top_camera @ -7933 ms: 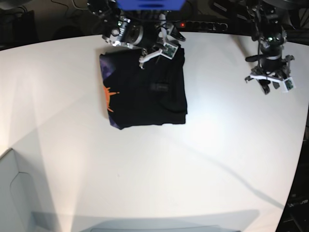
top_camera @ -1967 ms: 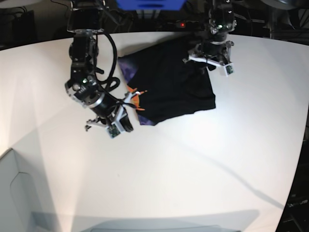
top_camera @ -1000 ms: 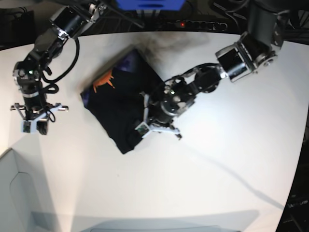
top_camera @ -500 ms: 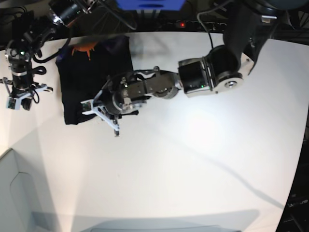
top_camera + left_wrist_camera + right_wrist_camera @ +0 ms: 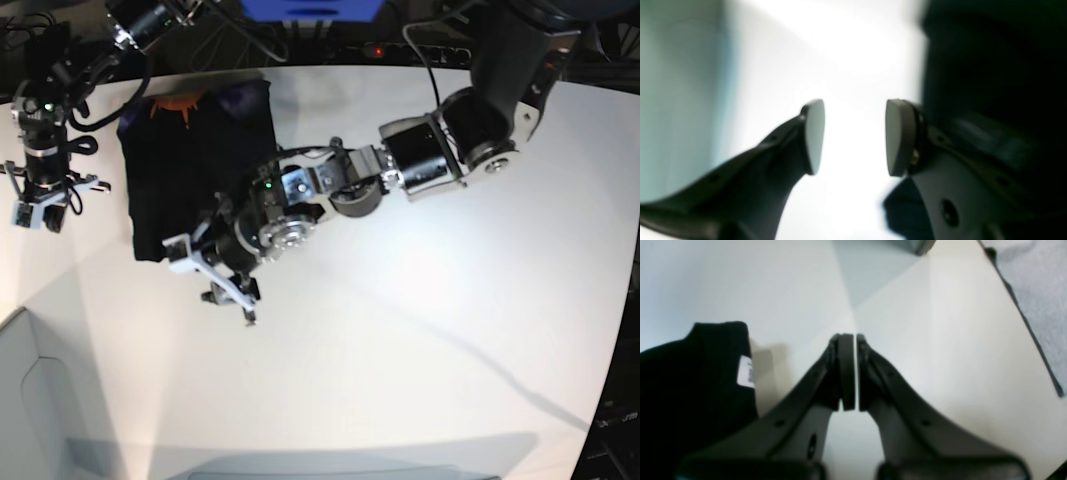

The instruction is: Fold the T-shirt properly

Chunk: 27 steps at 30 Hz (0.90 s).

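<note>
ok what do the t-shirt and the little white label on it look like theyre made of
T-shirt: matte black knit, probably cotton, judging by its soft, rounded folds; the exact fibre can't be told.

White label: flat and smooth, perhaps woven tape or printed fabric, with crisp straight edges.

A white desk (image 5: 450, 330) fills the scene, a faint shadow line crossing its near right. A pale bluish panel (image 5: 35, 400) stands near left; dark clutter lies beyond the far edge.
</note>
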Each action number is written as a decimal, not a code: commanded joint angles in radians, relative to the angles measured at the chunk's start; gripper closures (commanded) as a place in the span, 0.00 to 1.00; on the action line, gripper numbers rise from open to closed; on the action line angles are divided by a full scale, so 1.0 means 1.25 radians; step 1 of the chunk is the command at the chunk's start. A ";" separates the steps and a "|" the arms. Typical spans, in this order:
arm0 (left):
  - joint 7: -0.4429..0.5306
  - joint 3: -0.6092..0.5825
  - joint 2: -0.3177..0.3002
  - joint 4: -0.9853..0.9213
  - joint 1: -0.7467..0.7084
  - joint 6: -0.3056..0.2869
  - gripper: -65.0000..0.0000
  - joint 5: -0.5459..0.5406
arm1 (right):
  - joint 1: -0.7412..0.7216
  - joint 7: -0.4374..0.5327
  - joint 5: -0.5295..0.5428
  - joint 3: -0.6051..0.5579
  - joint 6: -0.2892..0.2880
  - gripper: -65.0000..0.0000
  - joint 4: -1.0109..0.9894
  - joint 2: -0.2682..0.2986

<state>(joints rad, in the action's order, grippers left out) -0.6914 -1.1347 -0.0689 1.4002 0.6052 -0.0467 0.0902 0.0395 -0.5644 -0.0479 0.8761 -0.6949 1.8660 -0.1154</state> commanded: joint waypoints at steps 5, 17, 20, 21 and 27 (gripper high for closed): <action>-0.024 0.207 -0.024 0.155 -0.121 0.004 0.56 0.005 | -0.002 -0.012 0.014 -0.002 -0.003 1.00 0.021 0.007; -0.031 0.903 -0.011 0.288 -0.515 0.006 0.56 -0.204 | 0.095 -0.044 0.017 -0.078 -0.003 0.72 0.020 0.007; -0.032 1.013 -0.018 0.292 -0.569 0.007 0.56 -0.320 | 0.126 -0.043 0.017 -0.109 -0.003 0.71 0.020 0.002; -0.032 1.042 -0.018 0.293 -0.584 0.007 0.56 -0.345 | 0.134 -0.043 0.017 -0.112 -0.003 0.71 0.021 -0.011; -0.032 1.164 -0.055 0.374 -0.711 0.007 0.56 -0.430 | 0.185 -0.044 0.017 -0.116 -0.003 0.71 0.074 -0.033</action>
<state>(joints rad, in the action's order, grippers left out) -0.7479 0.3202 -0.1341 1.8503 -0.2848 -0.0307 -0.4389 0.2707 -0.6327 -0.0387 0.7303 -0.6952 1.9453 -0.1589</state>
